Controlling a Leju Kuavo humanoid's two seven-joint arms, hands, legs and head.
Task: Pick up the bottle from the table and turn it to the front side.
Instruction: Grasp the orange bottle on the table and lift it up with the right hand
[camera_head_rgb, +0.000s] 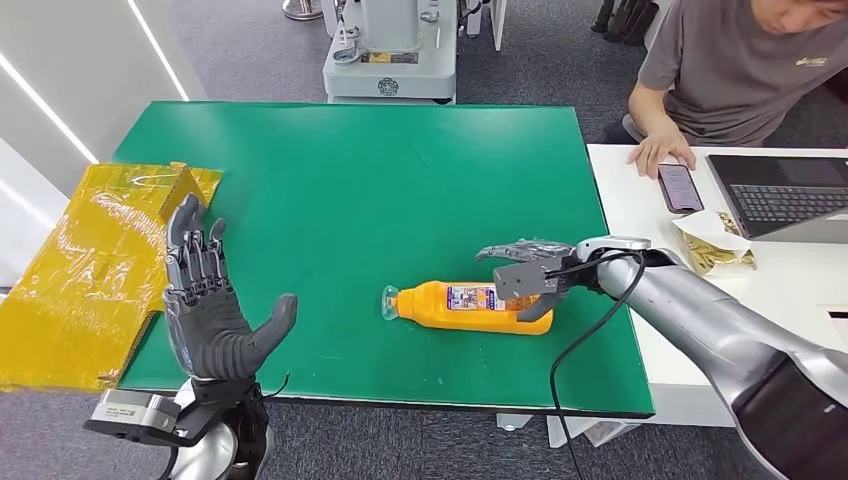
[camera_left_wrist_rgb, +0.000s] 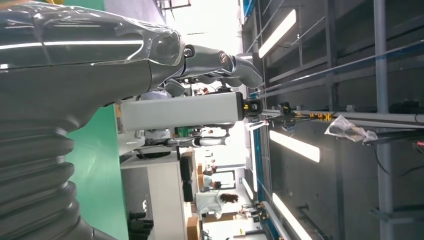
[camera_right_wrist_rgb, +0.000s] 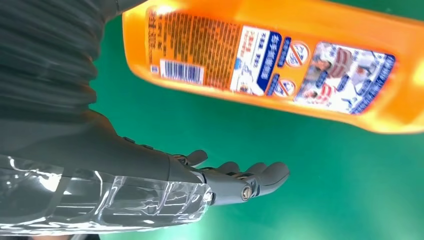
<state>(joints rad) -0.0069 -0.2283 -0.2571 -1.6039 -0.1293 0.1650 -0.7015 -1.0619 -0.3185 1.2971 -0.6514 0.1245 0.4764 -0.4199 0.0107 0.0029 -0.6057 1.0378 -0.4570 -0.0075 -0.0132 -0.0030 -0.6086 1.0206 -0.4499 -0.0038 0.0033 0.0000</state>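
While the bottle (camera_head_rgb: 468, 306) lies flat, the right hand's (camera_head_rgb: 527, 268) spread fingers (camera_right_wrist_rgb: 260, 175) hover just beside it.

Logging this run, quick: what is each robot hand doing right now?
Left robot hand: open, raised, holding nothing.
Right robot hand: open beside the lying orange bottle, not gripping it.

We see bottle (camera_head_rgb: 470, 306) base end hidden behind right hand (camera_head_rgb: 528, 272); contact there we cannot tell. In right wrist view, bottle (camera_right_wrist_rgb: 280, 60) cut by picture edge, cap end out of frame, label print too small to read. Person (camera_head_rgb: 735, 70) cropped at top edge. Laptop (camera_head_rgb: 790, 195) cut at right edge.
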